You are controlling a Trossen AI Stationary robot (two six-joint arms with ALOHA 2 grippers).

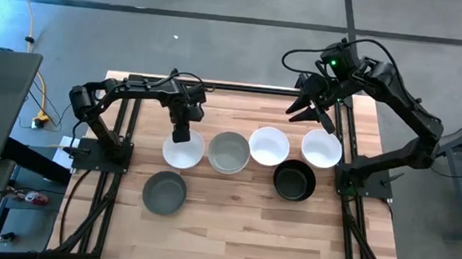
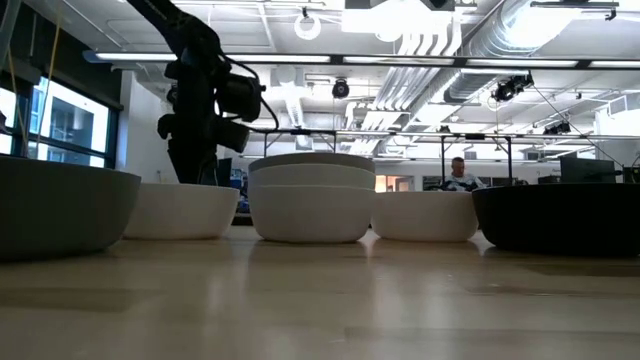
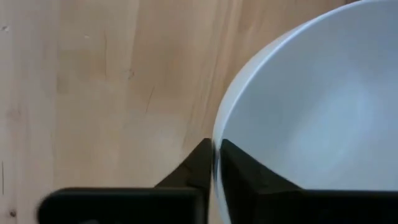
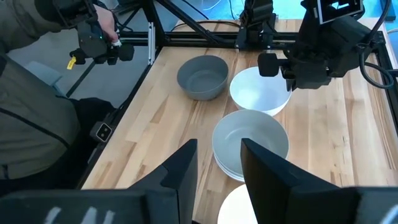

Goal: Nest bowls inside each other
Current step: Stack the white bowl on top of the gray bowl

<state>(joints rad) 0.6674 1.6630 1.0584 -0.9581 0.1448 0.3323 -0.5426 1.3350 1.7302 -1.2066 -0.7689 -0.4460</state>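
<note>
Six bowl spots on table (image 1: pixel 231 222). Far left, grey bowl (image 1: pixel 163 191), empty. Next, white bowl (image 1: pixel 183 150), rim pinched by left gripper (image 1: pixel 181 133). Then nested stack (image 1: pixel 229 152), grey inside white. Further right, white bowl (image 1: pixel 269 145), black bowl (image 1: pixel 294 181), white bowl (image 1: pixel 321 148). Above, right gripper (image 1: pixel 314 113), spread.

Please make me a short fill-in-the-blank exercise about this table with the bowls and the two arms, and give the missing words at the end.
1. The left gripper pinches the rim of a ____ bowl, one finger inside and one outside.
2. The right gripper hangs ____, holding nothing, above the table's far edge.
3. The black bowl sits nearest the ____ arm.
4. The stack of nested bowls stands between two ____ bowls.

Missing words: white; open; right; white
</note>
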